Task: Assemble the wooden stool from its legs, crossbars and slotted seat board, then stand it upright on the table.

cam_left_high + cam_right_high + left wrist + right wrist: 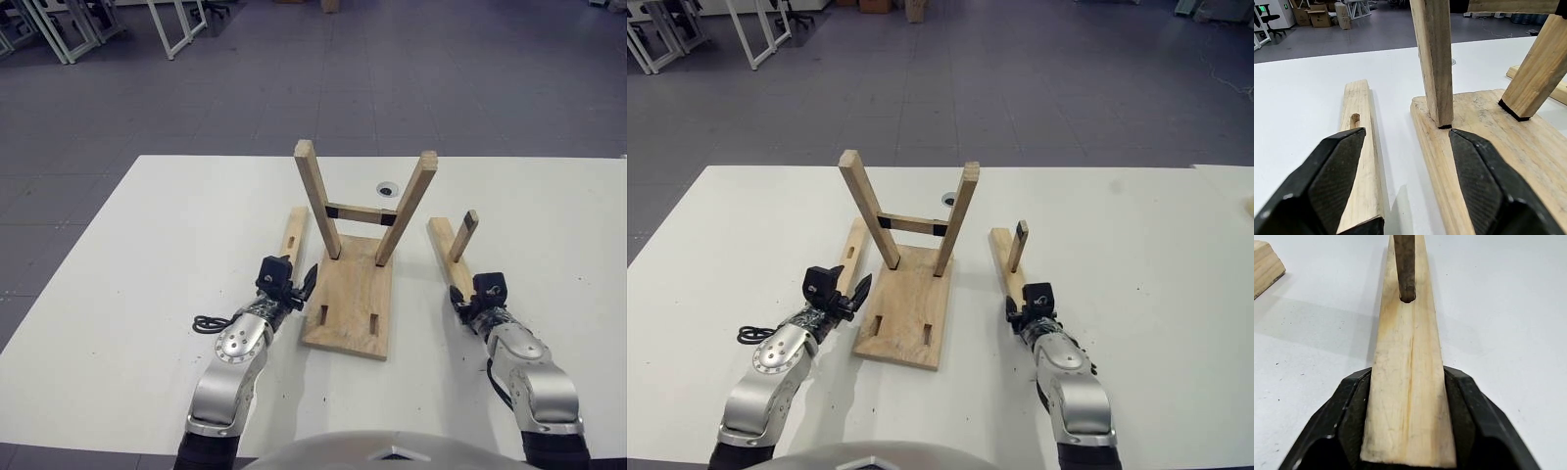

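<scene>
The slotted seat board (348,294) lies flat on the white table (167,235). Two legs (317,196) stand tilted in its far slots, joined by a crossbar (361,212); the two near slots (324,313) hold nothing. Left of the board lies a loose leg (293,235). My left gripper (294,284) hangs open at that leg's near end, one finger (1337,171) over the leg (1357,127), the other over the board's edge (1435,152). Right of the board a second loose leg (443,243) carries a short upright crossbar (464,235). My right gripper (1409,431) is shut on its near end.
A round cable hole (388,187) sits in the table behind the legs. A black cable loop (208,323) lies beside my left forearm. Bare white table stretches to both sides; grey floor and white frames lie beyond the far edge.
</scene>
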### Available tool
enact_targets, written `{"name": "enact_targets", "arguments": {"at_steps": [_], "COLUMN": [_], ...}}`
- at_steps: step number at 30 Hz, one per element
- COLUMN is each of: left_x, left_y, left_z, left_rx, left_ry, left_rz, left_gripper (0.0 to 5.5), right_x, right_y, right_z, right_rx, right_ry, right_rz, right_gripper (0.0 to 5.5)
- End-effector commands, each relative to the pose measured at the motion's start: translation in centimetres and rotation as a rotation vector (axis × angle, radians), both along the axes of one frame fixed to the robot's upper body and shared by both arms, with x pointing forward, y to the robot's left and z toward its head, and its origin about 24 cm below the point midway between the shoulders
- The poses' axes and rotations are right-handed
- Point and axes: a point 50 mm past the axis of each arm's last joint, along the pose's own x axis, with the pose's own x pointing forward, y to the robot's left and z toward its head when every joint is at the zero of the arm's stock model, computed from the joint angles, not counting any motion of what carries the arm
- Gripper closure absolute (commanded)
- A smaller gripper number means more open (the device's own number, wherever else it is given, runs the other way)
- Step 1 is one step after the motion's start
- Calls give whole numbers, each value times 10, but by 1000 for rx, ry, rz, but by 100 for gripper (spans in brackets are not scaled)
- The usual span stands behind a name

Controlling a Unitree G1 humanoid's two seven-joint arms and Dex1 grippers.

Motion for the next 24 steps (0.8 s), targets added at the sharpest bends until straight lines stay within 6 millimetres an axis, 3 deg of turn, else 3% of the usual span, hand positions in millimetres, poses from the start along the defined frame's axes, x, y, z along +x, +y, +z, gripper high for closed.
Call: {"name": "enact_targets", "arguments": {"at_steps": [1,3,5,7,9,11,19,24], "left_x": [-7,-17,-14,-2,11,14,7,0], "left_y": [10,17,29,38,38,32,10,6], "left_z": [15,38,64,84,94,95,88,103], "left_rx": [-211,-395,-558,-675,-774,-837,-923,-981], "left_ry": [98,154,154,131,125,151,263,236], "left_rz": [-211,-471,-634,-709,-727,-754,-827,-915], "left_gripper": [235,235,235,235,235,235,235,235], "right_x": [17,32,35,24,0,-17,-26,-27], "right_y": [-41,-58,-48,-39,-20,-6,30,53], "right_z": [47,91,127,145,144,137,149,126], "right_rx": [73,227,603,846,1038,1131,1188,1127], "right_ry": [-213,-402,-516,-536,-421,-302,-167,7], "right_rz": [-116,-102,93,332,597,751,1019,1070], "right_gripper": [349,349,349,349,349,349,349,349]}}
